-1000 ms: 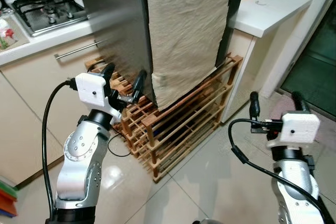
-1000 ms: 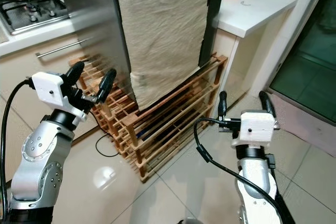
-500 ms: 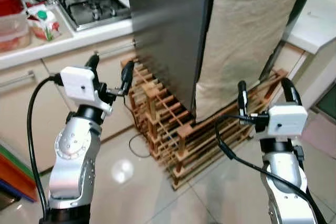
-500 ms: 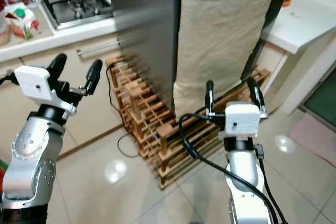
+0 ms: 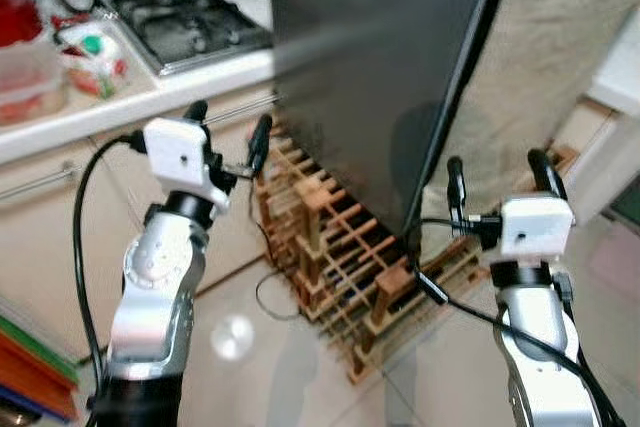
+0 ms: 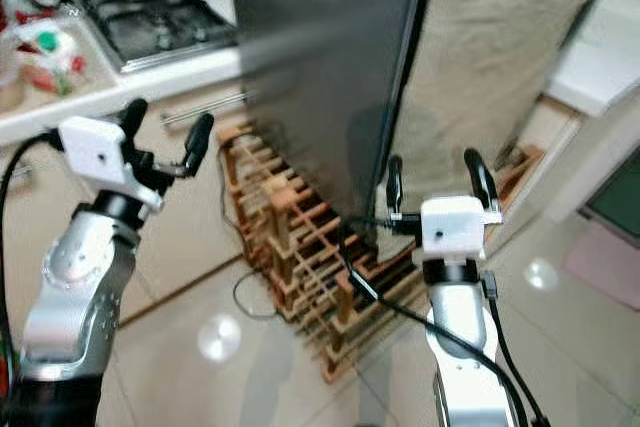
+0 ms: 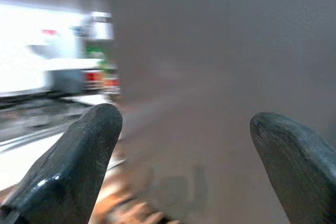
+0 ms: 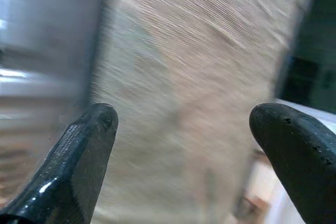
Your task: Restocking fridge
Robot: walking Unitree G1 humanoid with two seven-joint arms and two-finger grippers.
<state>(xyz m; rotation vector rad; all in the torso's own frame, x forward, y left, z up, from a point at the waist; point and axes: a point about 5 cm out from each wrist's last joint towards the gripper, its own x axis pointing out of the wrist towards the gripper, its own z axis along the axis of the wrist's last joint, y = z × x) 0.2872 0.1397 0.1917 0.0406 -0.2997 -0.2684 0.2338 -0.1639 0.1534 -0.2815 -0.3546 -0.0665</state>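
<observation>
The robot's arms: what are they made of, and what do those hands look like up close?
Both arms are silver metal with round joints and small dark screw holes. Each ends in a white boxy block carrying two long, rounded black fingers: the left hand and the right hand. A thick black cable loops beside the left arm, and another runs to the right one.

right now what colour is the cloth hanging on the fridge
Beige, a wrinkled plain cloth; clearest in the right eye view.
</observation>
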